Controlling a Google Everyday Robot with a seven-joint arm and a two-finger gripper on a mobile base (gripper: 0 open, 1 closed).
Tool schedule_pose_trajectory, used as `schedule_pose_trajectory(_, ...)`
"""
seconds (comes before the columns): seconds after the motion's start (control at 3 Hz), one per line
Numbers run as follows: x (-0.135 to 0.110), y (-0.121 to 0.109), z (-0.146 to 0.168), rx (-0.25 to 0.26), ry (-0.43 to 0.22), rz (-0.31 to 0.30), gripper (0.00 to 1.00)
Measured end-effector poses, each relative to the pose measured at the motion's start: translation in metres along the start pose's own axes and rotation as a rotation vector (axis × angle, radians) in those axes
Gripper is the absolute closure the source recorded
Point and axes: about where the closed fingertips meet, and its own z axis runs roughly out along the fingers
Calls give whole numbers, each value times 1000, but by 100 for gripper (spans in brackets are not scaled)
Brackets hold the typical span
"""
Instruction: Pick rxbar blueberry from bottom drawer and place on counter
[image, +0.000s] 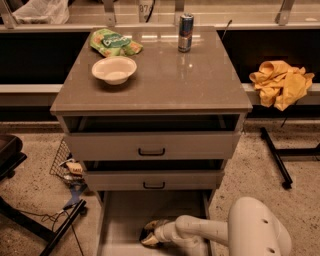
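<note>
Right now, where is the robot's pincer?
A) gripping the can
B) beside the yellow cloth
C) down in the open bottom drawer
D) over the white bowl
C: the pincer sits low inside the bottom drawer, at the end of the white arm, far below the counter.

- White arm (200, 230) reaches into open bottom drawer (125, 215); tool (150, 235) low inside, nr front.
- On bench (165, 80): pale bowl (114, 69), green snack bag (114, 43) behind it, can (185, 32) at rear.
- Upper 2 drawers ajar; yellow cloth (281, 82) on ledge beside cabinet.
</note>
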Motion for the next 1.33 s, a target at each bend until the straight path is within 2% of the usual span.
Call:
schedule_pose_trajectory(0.33, -9, -10, -14, 24, 17, -24, 100)
schedule_pose_trajectory(0.67, -17, -26, -53, 54, 18, -23, 100)
schedule_pose_trajectory(1.0, -15, -53, -108, 92, -15, 17, 100)
schedule_pose_trajectory(1.33, -4, -81, -166, 126, -83, 87, 100)
